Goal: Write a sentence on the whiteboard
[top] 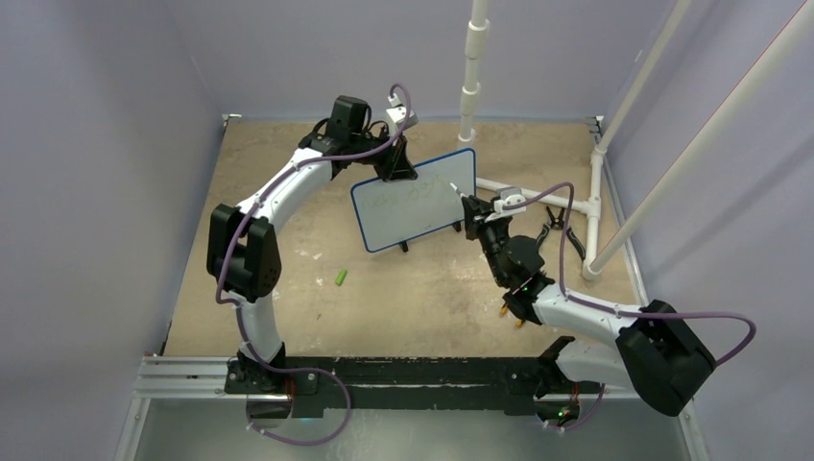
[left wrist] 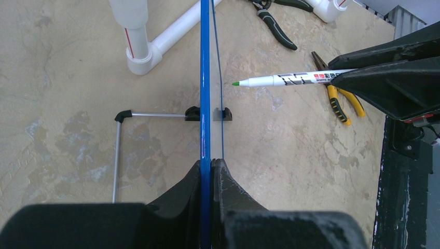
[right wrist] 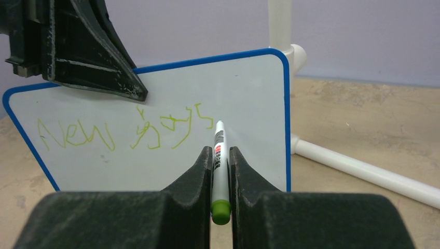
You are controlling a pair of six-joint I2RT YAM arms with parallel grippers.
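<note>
Right end effector (right wrist: 220,154): nearly closed, pinching the marker (right wrist: 219,139) by its barrel, tip forward for writing.
Marker tip: just right of the last scrawl, seemingly a hair off the surface.
Left end effector (left wrist: 210,167): clamped on the top edge of the whiteboard (right wrist: 246,88), bracing it against pen pressure.
Whiteboard: upright mid-desk (left wrist: 67,119), between the arms, facing the right one.
Sentence (right wrist: 124,130): one green row, "New" plus a scrawl.

Pale lavender walls (top: 86,144), mottled tan tabletop (top: 432,307)
</note>
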